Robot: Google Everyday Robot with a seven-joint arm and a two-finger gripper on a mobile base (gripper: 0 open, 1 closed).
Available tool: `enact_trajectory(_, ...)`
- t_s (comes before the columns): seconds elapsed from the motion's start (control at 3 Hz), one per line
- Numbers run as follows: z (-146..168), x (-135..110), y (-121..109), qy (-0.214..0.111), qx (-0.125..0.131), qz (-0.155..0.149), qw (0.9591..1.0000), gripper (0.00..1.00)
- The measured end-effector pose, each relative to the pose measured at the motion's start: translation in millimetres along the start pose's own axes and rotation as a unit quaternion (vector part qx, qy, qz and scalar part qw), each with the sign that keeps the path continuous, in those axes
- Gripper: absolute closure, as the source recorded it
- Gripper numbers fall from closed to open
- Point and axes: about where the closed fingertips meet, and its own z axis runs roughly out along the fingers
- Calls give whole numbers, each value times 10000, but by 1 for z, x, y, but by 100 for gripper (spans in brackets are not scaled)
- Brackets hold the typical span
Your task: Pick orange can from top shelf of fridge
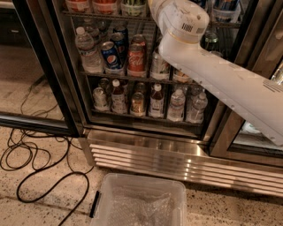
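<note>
The fridge (pixel 146 145) stands open in front of me, with black frames and a ribbed steel base. The top shelf (pixel 106 16) is the wire rack at the upper edge of the view. Only the bottoms of several containers show on it: two reddish-orange ones (pixel 78 4) (pixel 104 5), a greenish one and blue ones right of my arm. I cannot tell which of them is the orange can. My white arm (pixel 212 75) rises from the right to the wrist (pixel 179 20) at that shelf's height. My gripper is past the top edge, out of view.
The middle rack holds a water bottle (pixel 87 50), a blue Pepsi can (pixel 110 55), a red Coca-Cola can (pixel 136 59) and more bottles. The lowest rack holds several small bottles. A clear plastic bin (pixel 141 201) sits on the floor in front. Black cables (pixel 35 163) lie at the left.
</note>
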Motion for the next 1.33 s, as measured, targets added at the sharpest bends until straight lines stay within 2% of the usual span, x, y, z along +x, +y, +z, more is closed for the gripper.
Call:
enact_trajectory(0.33, 1, -3, 2, 17, -42, 66, 10000, 100)
enact_trajectory(1.33, 0, -20, -10, 19, 93, 571, 9983, 100)
